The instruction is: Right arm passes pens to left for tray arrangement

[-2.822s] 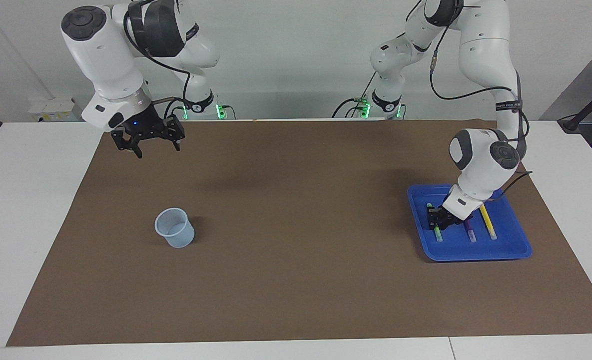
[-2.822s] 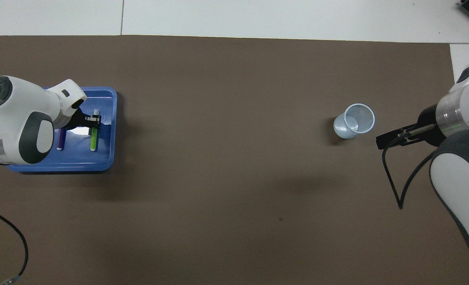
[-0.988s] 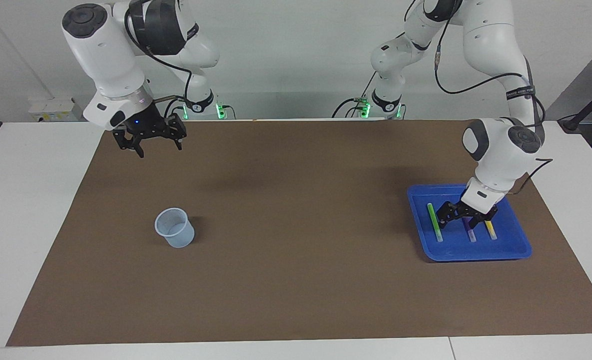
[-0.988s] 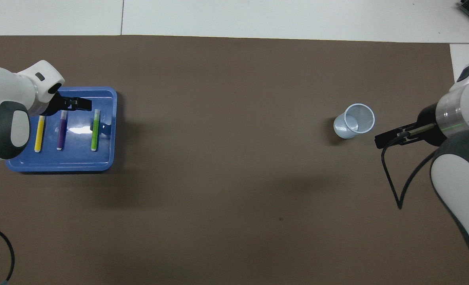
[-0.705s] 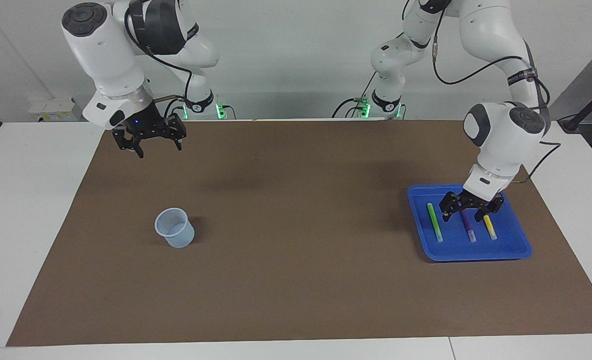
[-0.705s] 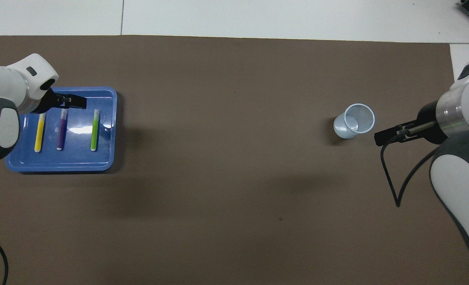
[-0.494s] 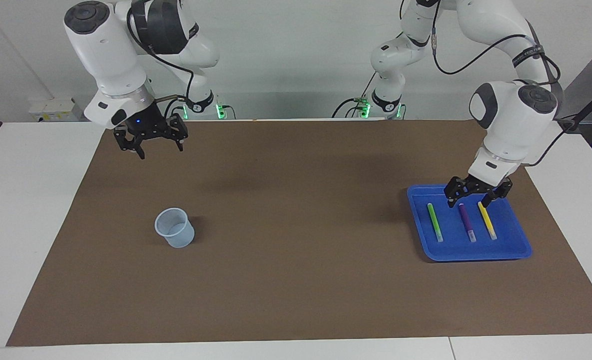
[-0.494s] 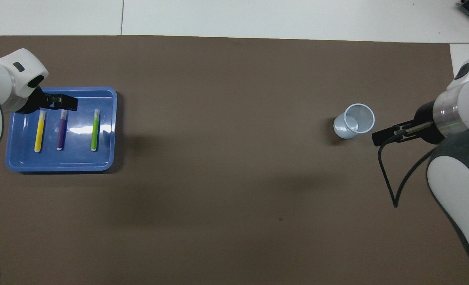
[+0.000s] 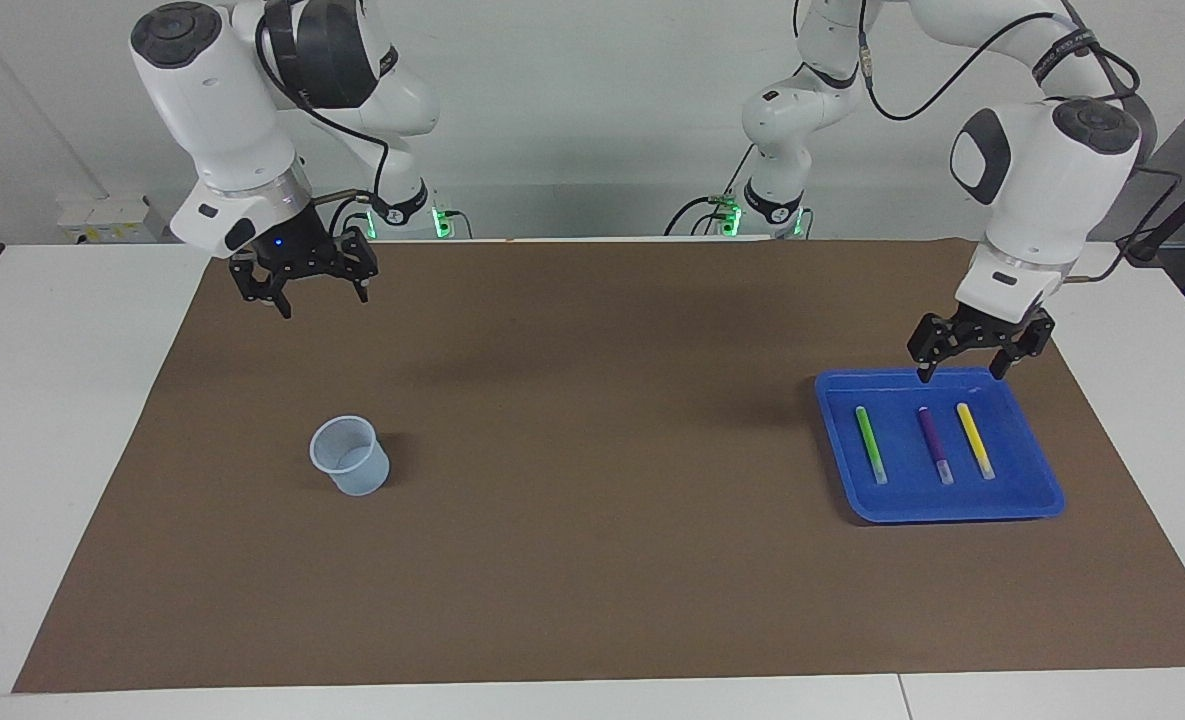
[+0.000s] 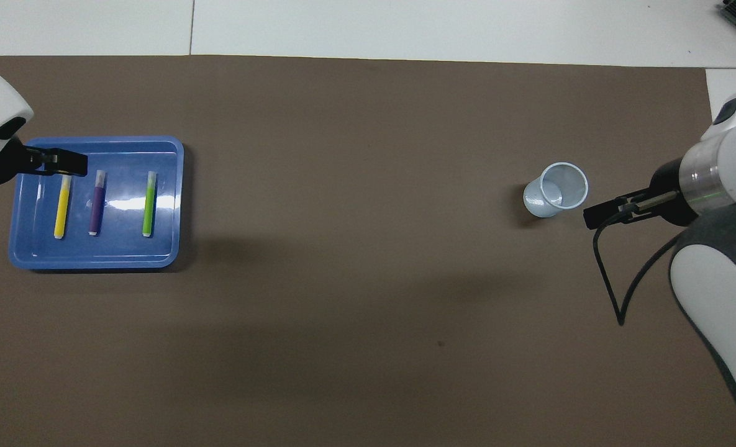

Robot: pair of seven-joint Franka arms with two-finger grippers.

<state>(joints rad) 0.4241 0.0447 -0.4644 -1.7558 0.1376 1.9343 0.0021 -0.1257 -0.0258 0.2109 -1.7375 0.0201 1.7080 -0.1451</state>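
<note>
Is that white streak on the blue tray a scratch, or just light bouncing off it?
Overhead view: a bright glare band crosses the tray floor between the pens, so likely reflected light. Facing view: the tray shows no streak, only soft shadows on the mat.

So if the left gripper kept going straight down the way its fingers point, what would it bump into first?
Probably the blue tray, inside its rim. The open, empty left gripper hangs over the tray's inside, so it might land on a pen there; depth is unclear.

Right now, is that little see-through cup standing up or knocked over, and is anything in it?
Upright and empty: the cup stands on its base, mouth up, and the overhead view shows only its bare bottom.
</note>
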